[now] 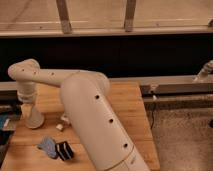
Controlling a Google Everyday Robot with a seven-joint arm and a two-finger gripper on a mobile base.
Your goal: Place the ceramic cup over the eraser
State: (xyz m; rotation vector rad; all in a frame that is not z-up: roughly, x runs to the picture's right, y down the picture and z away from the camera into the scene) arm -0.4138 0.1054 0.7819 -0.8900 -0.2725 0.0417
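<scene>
The ceramic cup [33, 117] is pale and tapered and stands at the left of the wooden table [125, 107]. My gripper [28, 106] comes down from the white arm [90, 115] right at the cup's top. The eraser [64, 150], a small black block with white stripes, lies near the table's front edge, to the right of and nearer than the cup. The gripper is well apart from the eraser.
A flat blue-grey piece [48, 146] lies touching the eraser's left side. A small pale object [61, 124] lies beside the arm. The arm's bulky white body covers the middle of the table. A dark wall and rail run behind.
</scene>
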